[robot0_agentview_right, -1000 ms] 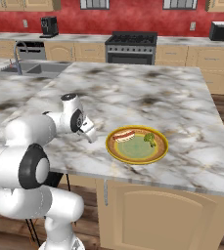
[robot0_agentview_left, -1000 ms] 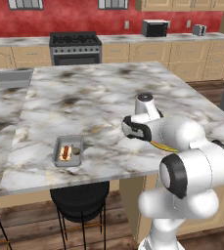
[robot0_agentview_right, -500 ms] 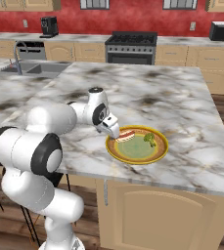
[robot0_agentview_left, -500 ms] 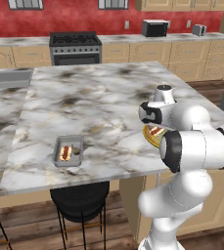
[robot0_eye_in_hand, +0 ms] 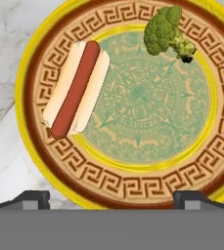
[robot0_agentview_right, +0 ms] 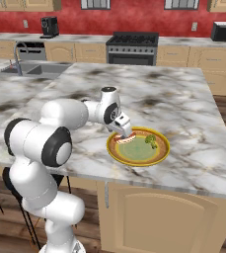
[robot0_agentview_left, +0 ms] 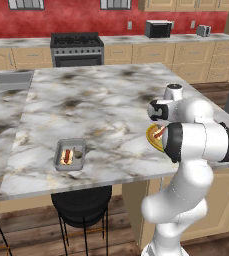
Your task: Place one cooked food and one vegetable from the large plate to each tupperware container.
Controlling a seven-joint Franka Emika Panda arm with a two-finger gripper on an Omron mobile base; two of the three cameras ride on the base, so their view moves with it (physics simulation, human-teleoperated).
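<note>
The large plate [robot0_eye_in_hand: 143, 107], yellow-rimmed with a pale green centre, lies right under my hand. On its left side rests a hot dog [robot0_eye_in_hand: 77, 88], and a broccoli floret [robot0_eye_in_hand: 167, 31] sits at its far right. My gripper [robot0_eye_in_hand: 111, 197] hovers above the plate's near rim, open and holding nothing. In the right base view the gripper [robot0_agentview_right: 124, 129] hangs over the hot dog [robot0_agentview_right: 126, 140] at the left of the plate [robot0_agentview_right: 139, 152]. A grey tupperware container [robot0_agentview_left: 70, 168] near the counter's front left holds a hot dog [robot0_agentview_left: 66, 155] and a small dark item.
The plate [robot0_agentview_left: 151, 136] sits close to the marble counter's front right edge, partly behind my arm. A black stool [robot0_agentview_left: 81, 202] stands under the counter below the container. A sink [robot0_agentview_right: 33, 69] is at the far left, a stove [robot0_agentview_left: 77, 42] along the back wall.
My arm has swung right from the counter's middle to the plate, and the gripper now hangs over the plate's hot dog side. Nothing else moved.
</note>
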